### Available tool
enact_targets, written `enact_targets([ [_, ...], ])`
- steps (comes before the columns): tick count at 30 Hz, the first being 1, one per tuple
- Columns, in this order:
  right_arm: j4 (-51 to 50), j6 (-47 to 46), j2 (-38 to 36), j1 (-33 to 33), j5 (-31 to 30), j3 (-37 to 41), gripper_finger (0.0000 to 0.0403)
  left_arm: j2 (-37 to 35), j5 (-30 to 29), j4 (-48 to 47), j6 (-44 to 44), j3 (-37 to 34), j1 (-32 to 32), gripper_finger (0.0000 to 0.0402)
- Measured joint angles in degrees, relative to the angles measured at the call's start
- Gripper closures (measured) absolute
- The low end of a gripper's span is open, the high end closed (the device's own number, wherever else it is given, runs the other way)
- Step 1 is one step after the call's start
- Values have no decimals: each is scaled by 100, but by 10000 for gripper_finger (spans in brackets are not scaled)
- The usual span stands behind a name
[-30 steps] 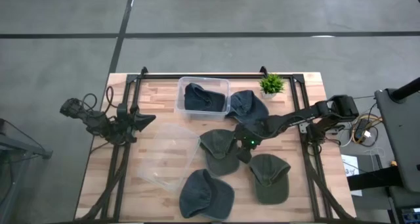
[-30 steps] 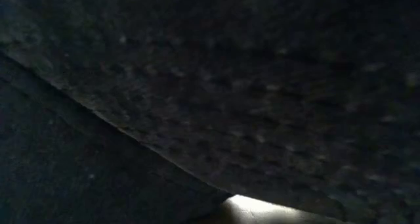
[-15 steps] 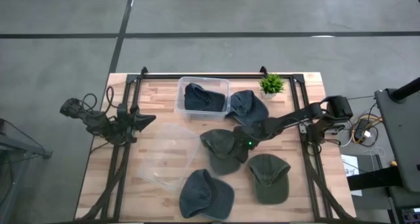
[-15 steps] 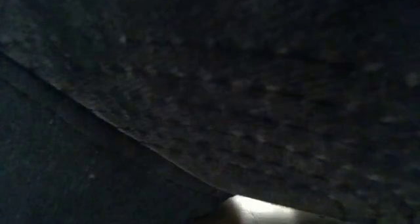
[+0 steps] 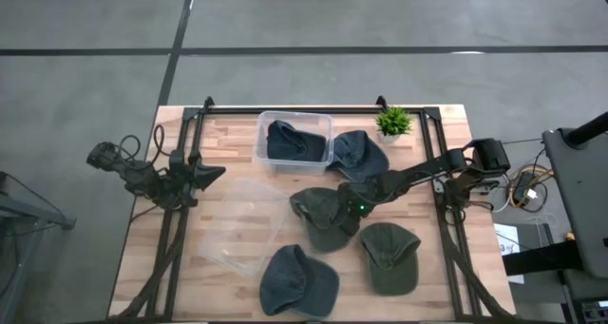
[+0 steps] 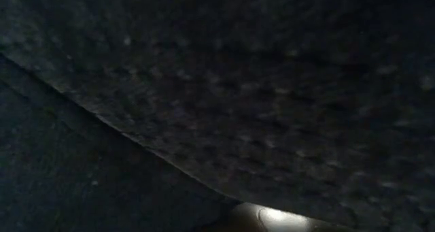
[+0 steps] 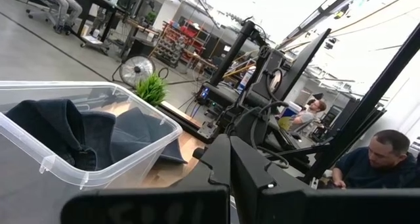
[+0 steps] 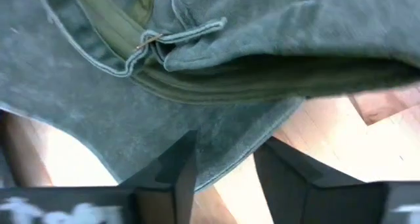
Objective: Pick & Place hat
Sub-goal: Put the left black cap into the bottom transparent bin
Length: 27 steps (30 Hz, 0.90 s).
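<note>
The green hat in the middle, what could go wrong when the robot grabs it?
1. The right end effector sits at the hat's edge, with only thin cloth between its fingers, so the hat might slip out when lifted.
2. A blue hat and another green hat lie close by, so the arm could nudge or drag them.
3. The bin already holds a hat, so the next one may hang over its rim.

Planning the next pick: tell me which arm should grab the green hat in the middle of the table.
Right. The right gripper is already down at the middle green hat, its fingers straddling the hat's edge. The left gripper is shut and parked at the table's left side, away from every hat.
</note>
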<state>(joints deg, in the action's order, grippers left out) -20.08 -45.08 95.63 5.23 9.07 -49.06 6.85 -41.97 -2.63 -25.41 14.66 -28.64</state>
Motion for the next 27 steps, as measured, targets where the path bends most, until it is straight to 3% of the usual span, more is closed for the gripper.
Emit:
enact_targets([
  [12, -73, 78, -377, 0, -171, 0, 369, 0, 13, 0, -11, -2, -1, 399],
  [27, -120, 112, -441, 0, -324, 9, 358, 0, 72, 0, -11, 0, -1, 399],
])
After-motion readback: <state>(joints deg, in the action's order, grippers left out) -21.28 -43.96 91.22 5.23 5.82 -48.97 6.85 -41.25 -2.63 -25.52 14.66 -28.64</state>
